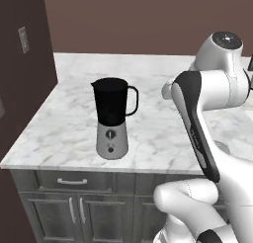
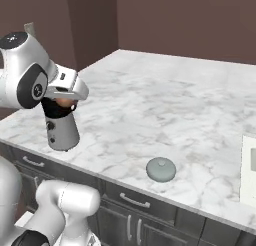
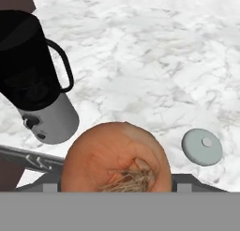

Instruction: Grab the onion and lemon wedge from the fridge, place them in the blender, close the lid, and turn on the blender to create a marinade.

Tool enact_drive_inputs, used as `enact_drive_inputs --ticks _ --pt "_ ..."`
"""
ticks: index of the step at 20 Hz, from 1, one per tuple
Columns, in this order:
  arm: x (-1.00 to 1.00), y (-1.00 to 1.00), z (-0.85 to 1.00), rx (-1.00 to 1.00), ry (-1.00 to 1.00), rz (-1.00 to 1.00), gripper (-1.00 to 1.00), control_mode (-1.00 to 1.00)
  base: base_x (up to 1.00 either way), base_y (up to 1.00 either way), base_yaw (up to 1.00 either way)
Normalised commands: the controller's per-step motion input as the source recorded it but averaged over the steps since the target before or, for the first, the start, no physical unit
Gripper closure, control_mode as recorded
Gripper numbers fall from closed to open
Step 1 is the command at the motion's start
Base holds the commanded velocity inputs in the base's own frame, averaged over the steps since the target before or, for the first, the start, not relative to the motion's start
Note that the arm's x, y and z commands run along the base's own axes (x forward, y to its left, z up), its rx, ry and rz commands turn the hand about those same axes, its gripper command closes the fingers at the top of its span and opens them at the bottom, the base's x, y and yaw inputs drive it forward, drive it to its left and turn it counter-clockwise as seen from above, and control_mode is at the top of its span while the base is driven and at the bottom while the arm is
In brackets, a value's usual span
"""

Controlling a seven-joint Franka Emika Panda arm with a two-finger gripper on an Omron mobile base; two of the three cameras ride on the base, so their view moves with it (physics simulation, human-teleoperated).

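Left base view: the blender point(image 1: 113, 119) stands lidless near the front edge of the marble worktop point(image 1: 148, 79), with bare worktop behind and beside it. Right base view: the lid point(image 2: 161, 169) lies near the front edge, well apart from the blender. Hand view: the gripper point(image 3: 117, 185) grasps the onion point(image 3: 116, 160) above the front edge; what the jar contains cannot be told.
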Motion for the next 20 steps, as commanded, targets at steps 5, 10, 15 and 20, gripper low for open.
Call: enact_drive_inputs --ticks 5,10,15,20 --pt "0.0 0.0 0.0 0.0 0.0 0.0 1.0 1.0 0.46 0.28 -0.19" --pt "0.0 0.0 0.0 0.0 0.0 0.0 1.0 1.0 0.49 0.18 -0.18" --pt "0.0 0.0 0.0 0.0 0.0 0.0 1.0 1.0 0.48 0.07 -0.17" --pt "0.04 0.01 0.0 0.0 0.0 -0.01 1.0 -1.0 0.29 0.07 -0.11"
